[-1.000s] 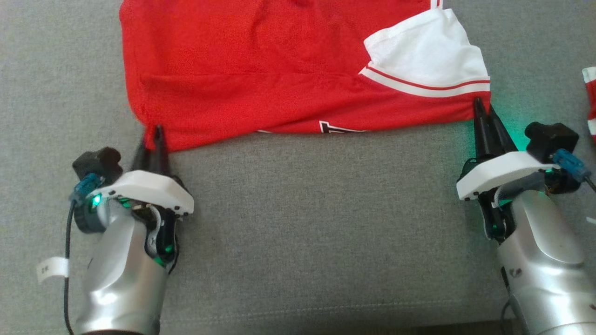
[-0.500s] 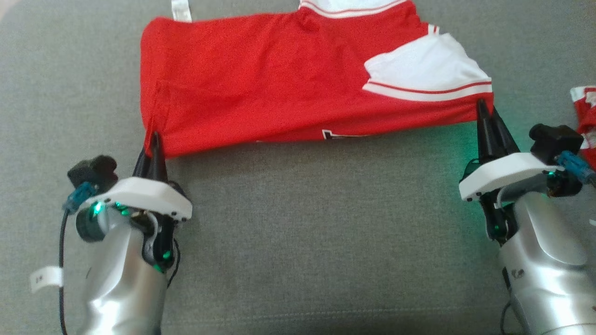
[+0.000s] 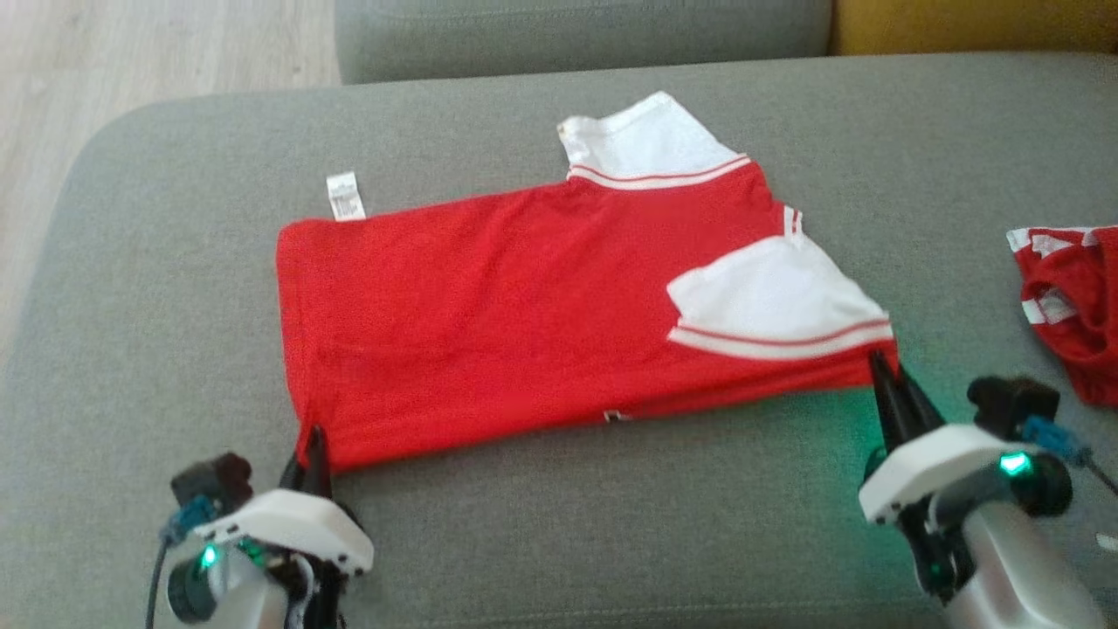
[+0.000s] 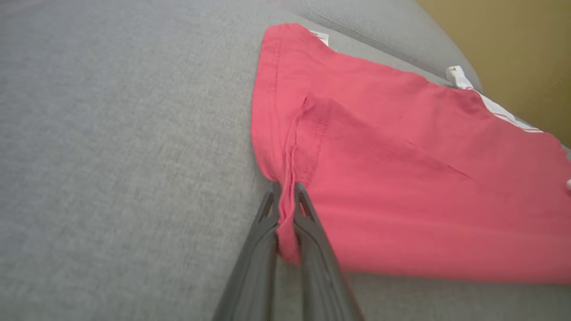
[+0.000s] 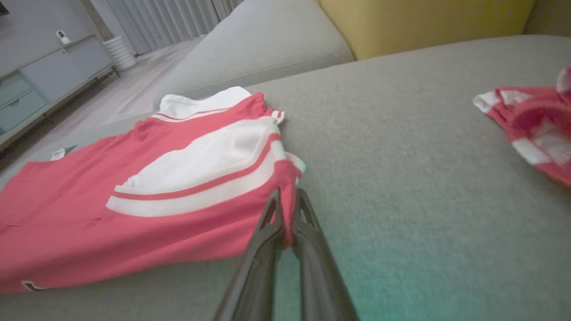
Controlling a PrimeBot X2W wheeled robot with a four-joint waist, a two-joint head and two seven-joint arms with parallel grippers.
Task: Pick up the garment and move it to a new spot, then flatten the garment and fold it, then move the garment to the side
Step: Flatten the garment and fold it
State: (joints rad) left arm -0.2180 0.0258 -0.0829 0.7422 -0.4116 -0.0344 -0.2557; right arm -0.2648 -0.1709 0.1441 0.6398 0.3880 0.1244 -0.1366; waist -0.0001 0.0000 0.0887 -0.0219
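Note:
A red garment (image 3: 524, 314) with white sleeves and a white label lies folded on the grey sofa seat (image 3: 611, 524). My left gripper (image 3: 313, 437) is shut on its near-left corner; the pinched red cloth (image 4: 287, 209) shows between the fingers in the left wrist view. At the near-right corner, just below a white sleeve (image 3: 769, 301), my right gripper (image 3: 876, 365) is shut on the red hem (image 5: 285, 196). The garment's near edge is stretched between both grippers.
A second red and white garment (image 3: 1070, 301) lies crumpled at the right of the seat, also seen in the right wrist view (image 5: 531, 129). A grey back cushion (image 3: 576, 35) and a yellow cushion (image 3: 969, 22) stand behind. Wood floor (image 3: 131, 70) lies at the far left.
The head camera has tilted up, so the whole garment, the cushions and floor came into view. Both grippers stay shut on the near corners.

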